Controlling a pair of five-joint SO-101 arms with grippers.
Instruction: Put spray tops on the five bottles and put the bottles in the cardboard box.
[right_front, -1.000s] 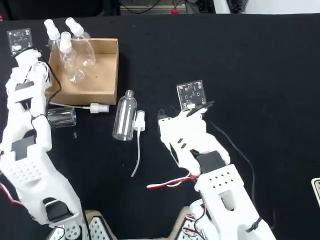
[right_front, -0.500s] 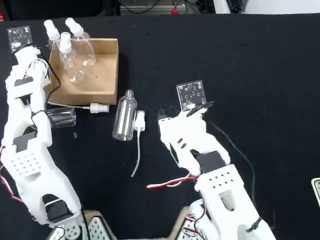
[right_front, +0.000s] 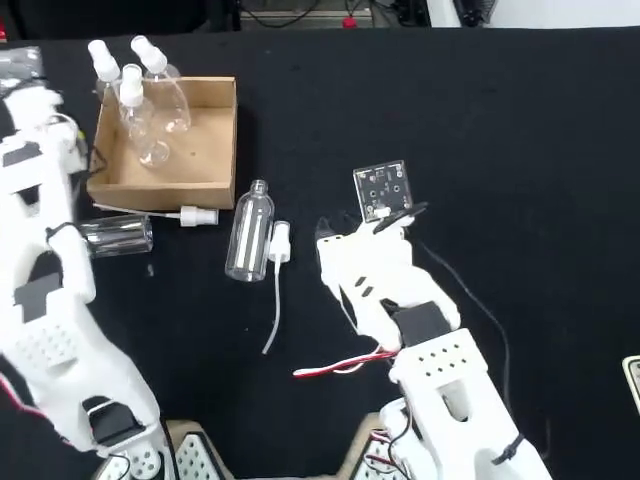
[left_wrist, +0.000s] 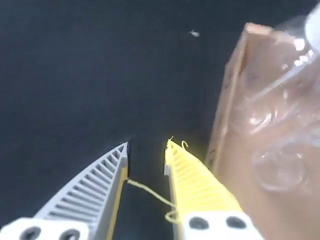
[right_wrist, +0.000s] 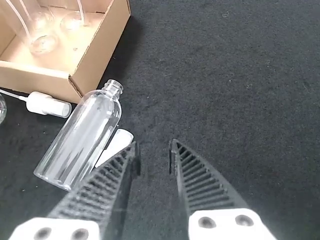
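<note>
The cardboard box (right_front: 218, 135) sits at the far left and holds three clear bottles (right_front: 150, 105) with white spray tops on. Just outside it, a topless bottle (right_front: 250, 230) lies on the black cloth with a spray top (right_front: 278, 245) beside it. Another spray top (right_front: 197, 215) lies by the box's near wall, and a second topless bottle (right_front: 118, 236) lies further left. My right gripper (right_wrist: 152, 145) is open just right of the lying bottle (right_wrist: 82, 137), holding nothing. My left gripper (left_wrist: 146, 146) is open and empty over bare cloth beside the box's outer wall (left_wrist: 225, 110).
The left arm (right_front: 40, 200) stands along the table's left edge, next to the box. Red and white wires (right_front: 340, 365) trail by the right arm's base. The right half of the black table (right_front: 520, 150) offers free room.
The left arm has swung left, away from the box's left wall, towards the table's edge. The right arm, bottles and spray tops have not moved.
</note>
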